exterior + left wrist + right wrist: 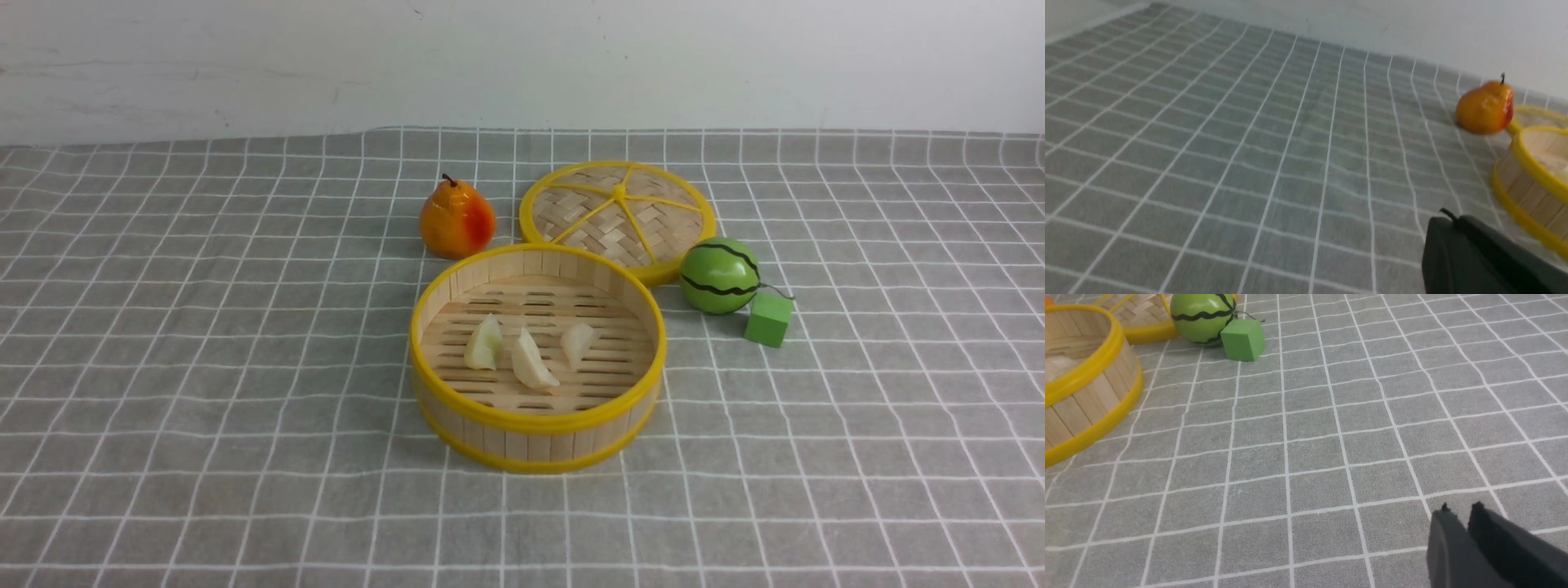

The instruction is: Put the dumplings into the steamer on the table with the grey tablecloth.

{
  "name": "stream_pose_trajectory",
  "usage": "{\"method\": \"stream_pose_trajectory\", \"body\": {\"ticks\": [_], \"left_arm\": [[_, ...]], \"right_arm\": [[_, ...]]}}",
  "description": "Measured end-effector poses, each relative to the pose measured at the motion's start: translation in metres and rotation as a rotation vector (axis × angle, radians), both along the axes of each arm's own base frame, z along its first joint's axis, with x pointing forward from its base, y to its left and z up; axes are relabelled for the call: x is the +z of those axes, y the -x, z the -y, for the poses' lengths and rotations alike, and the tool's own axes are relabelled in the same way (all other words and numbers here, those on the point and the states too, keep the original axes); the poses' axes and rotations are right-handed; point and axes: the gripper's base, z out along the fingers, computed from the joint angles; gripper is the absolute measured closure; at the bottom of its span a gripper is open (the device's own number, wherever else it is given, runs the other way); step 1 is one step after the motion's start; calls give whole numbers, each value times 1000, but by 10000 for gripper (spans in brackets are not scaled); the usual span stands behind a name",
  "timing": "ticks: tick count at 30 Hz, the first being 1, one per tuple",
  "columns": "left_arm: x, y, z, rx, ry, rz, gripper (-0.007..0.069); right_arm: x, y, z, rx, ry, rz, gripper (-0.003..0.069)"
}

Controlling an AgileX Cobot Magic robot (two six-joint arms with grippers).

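Note:
The round bamboo steamer [538,425] with yellow rims stands mid-table on the grey tablecloth [204,367]. Three cream dumplings lie side by side on its slatted floor: one on the left [485,344], one in the middle [531,361], one on the right [577,343]. Neither arm shows in the front view. My left gripper [1453,220] is shut and empty, above the cloth to the left of the steamer [1531,192]. My right gripper [1459,510] is shut and empty, above the cloth to the right of the steamer [1090,404].
An orange-red pear [456,220] stands just behind the steamer on the left. The flat woven lid [618,216] lies behind it on the right. A green watermelon ball [719,275] and a green cube [768,318] sit to the steamer's right.

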Motion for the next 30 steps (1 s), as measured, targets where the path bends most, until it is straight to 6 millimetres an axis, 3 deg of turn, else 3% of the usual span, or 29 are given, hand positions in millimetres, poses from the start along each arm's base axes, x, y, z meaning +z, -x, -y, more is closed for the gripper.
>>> {"method": "stream_pose_trajectory", "body": {"ticks": [6,30], "left_arm": [[-12,3,0,-10,-21,-134,638],[-13,3,3,-76,-89,-143,638]], "right_arm": [[0,0,0,0,0,0,573],[0,0,0,0,0,1,551]]}}
